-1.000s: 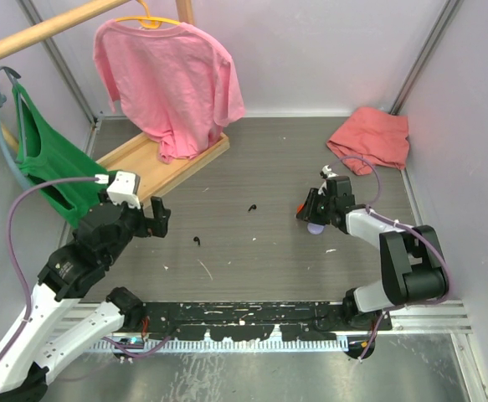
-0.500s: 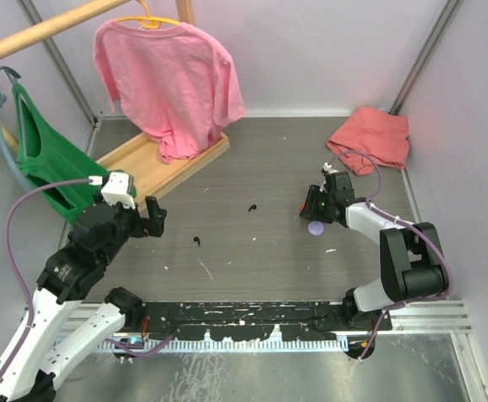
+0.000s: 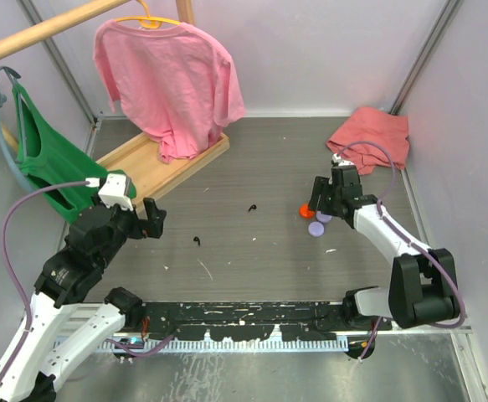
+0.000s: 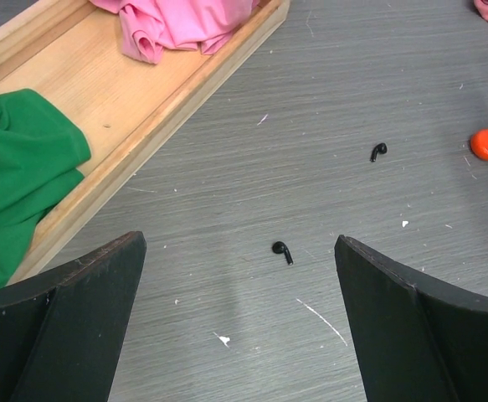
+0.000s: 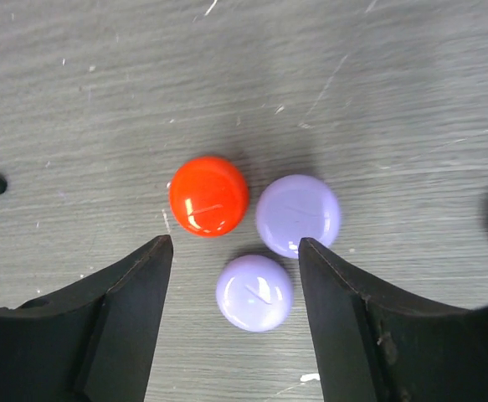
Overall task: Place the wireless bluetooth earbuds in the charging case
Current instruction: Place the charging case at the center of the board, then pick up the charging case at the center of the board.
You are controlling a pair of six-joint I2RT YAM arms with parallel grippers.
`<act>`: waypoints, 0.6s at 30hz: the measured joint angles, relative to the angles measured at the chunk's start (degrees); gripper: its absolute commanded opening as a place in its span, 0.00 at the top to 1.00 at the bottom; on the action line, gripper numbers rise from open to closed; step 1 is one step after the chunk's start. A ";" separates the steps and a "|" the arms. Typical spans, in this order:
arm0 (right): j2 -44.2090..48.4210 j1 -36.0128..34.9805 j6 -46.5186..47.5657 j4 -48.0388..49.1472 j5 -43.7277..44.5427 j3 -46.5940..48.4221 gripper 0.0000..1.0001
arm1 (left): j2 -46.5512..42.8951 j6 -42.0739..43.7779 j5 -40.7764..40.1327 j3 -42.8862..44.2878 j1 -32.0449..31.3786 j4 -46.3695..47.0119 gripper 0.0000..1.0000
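Right gripper (image 5: 233, 243): jaws parted, nothing held, hovering over three round cases on the tabletop's (image 3: 269, 159) right half: orange case (image 5: 208, 195), lilac case (image 5: 298, 214), second lilac case (image 5: 254, 292), all just beside one another. Left gripper (image 4: 239, 243): jaws wide, empty, over the left half. Black earbud (image 4: 282, 250) and second earbud (image 4: 378, 152) lie mid-tabletop, well apart from the cases. Risk: a pinch on one case shoves its neighbours, and the tiny earbuds may skid from the fingers.

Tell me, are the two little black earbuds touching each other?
Apart. The left wrist view shows the nearer black earbud and the farther black earbud with bare table between them.
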State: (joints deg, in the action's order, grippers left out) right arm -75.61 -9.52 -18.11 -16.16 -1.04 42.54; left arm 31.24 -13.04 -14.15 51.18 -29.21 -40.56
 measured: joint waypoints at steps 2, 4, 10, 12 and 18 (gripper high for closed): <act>1.73 0.04 0.22 -0.96 2.93 0.68 0.24 | -0.26 0.00 0.00 0.00 0.00 0.00 0.02; 3.04 0.42 0.33 -2.05 6.80 1.38 0.20 | -0.52 0.00 0.00 -0.02 0.00 0.00 0.02; 3.37 2.75 0.39 -4.24 18.56 1.60 0.09 | -1.31 -0.02 0.00 -0.37 0.00 0.00 0.02; 3.34 3.87 0.44 -4.50 21.79 1.60 0.07 | -1.79 -0.02 0.00 -0.55 -0.02 -0.02 0.02; 2.32 9.14 0.83 -2.86 24.96 1.60 0.06 | -2.45 -0.02 0.00 -0.59 -0.39 0.00 0.02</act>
State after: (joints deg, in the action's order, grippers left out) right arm -73.30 -0.38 -17.28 -19.03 23.92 44.14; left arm 28.80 -13.06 -14.15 50.59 -29.61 -40.56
